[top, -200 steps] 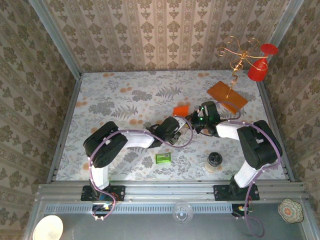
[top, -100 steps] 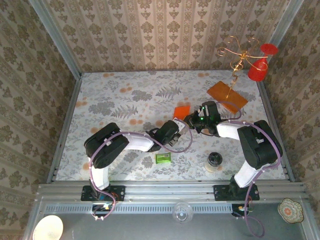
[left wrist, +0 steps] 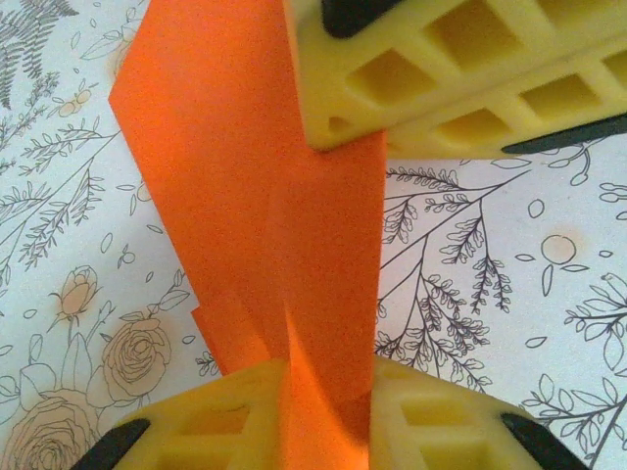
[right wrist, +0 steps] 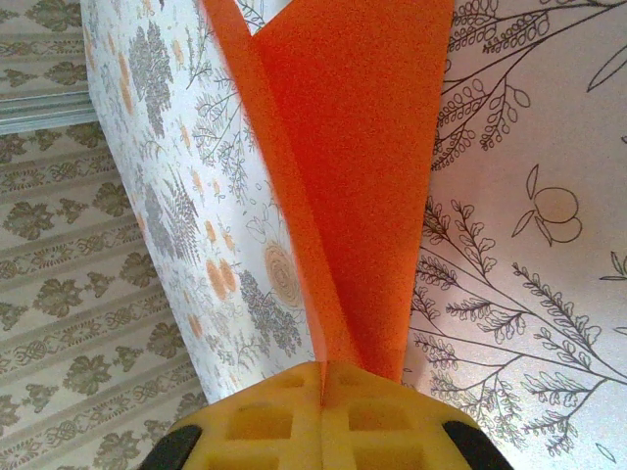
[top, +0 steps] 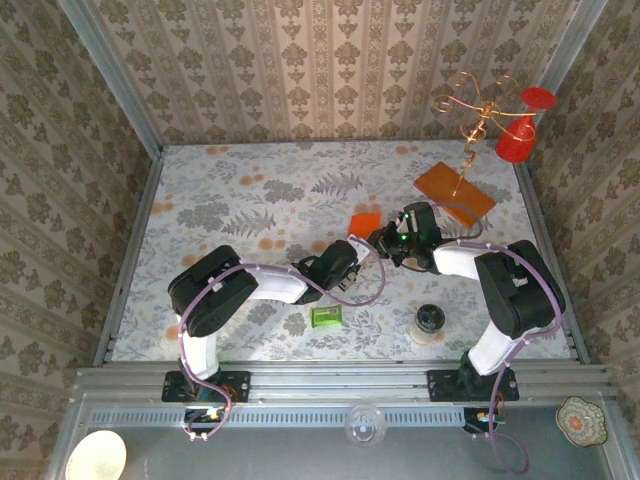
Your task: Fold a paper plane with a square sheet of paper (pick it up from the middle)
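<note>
Jaws of the left gripper [left wrist: 328, 421], just beyond the small green packet [top: 326, 316], straddle the thin bright orange square sheet of paper [left wrist: 245, 176]; whether they pinch it, I cannot tell. Farther beyond, the right gripper [right wrist: 321, 392] clamps it tight. Opposed pulls could tear it.

The orange paper [left wrist: 245, 196] is thin, matt and finely grainy, with sharp creases. The pads of the left pincer [left wrist: 328, 387] and right pincer [right wrist: 321, 377] touching it are matt yellow, foam-like, with moulded pockets. Under the paper, the desk [left wrist: 490, 294] has a smooth matt floral print.
</note>
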Robot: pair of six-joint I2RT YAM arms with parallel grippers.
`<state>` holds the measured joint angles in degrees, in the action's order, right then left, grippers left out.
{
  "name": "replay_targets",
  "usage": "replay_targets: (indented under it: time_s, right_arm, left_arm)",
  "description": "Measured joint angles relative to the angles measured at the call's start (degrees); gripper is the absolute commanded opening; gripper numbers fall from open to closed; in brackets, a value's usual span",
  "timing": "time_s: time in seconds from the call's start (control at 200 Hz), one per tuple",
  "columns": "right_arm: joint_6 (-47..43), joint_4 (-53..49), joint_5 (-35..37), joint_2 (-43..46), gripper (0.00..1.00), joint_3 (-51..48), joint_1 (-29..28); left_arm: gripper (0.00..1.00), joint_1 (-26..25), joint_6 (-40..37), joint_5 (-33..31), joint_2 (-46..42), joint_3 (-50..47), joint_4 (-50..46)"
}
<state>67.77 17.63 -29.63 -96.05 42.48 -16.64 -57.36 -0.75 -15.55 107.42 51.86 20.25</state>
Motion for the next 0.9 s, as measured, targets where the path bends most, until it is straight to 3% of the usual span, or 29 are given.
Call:
replay_targets:
  time_s: [0.165,0.505,0.765,0.9]
  right_arm:
    - [0.02,-0.02,-0.02,0.0,0.16,0.0,0.0]
    - [-1.29,-2.45,-0.24,0.13,0.58,-0.07,1.27]
    - [-5.4,-7.87,2.4,4.76,0.63,-0.11,4.59]
    - [-8.13,-10.56,4.17,6.69,0.64,-0.11,6.23]
  left_arm:
    - [0.19,0.0,-0.2,0.31,0.0,0.0,-0.02]
    - [0.14,0.02,-0.17,1.62,0.0,-0.09,-0.02]
    - [0.09,0.59,0.76,5.14,0.0,-0.48,-0.28]
    - [0.04,2.56,2.97,10.1,0.0,-0.46,-1.25]
